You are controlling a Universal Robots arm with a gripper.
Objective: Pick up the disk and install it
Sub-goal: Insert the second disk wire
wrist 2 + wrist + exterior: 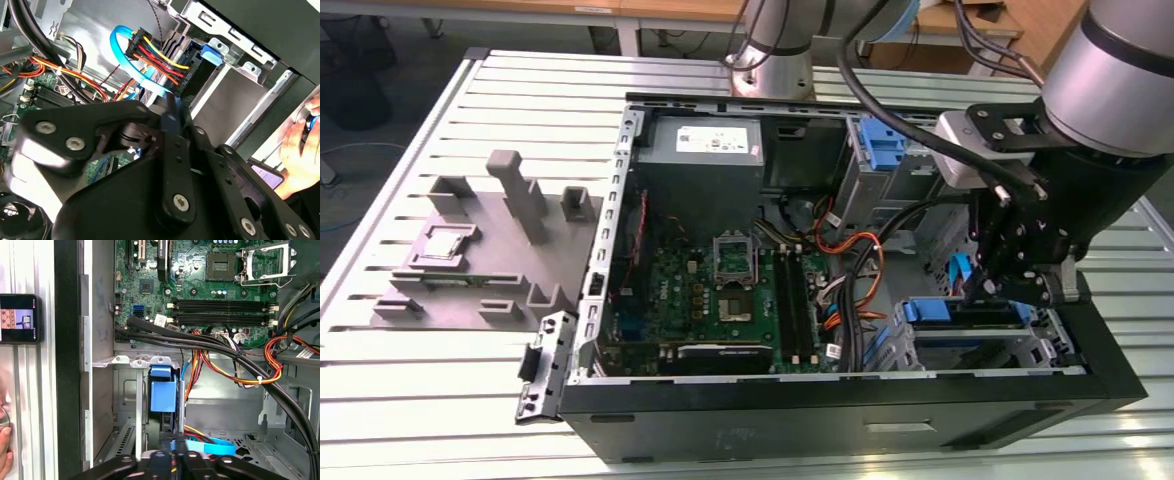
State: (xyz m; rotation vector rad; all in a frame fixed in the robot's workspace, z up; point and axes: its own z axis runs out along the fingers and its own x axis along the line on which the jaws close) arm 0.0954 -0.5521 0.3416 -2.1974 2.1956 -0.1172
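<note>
Pincer [175, 456] apparently closed, just beside the disk [163, 396] seated in drive bay [131, 390]

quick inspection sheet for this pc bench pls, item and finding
surface: slatted metal table, carrying an open computer case
job's things: disk seen edge-on, its blue bracket standing in the drive cage; label hidden
clutter: grey fixture at the exterior view's left, with a small silver chip on it
grippers: hand at the case's open top, close to the disk; grip cannot be judged
cables: red, yellow and orange bundle crossing below the motherboard; blue flat cable beside the hand
surroundings: phone outside the case wall; person's fingers nearby
</note>
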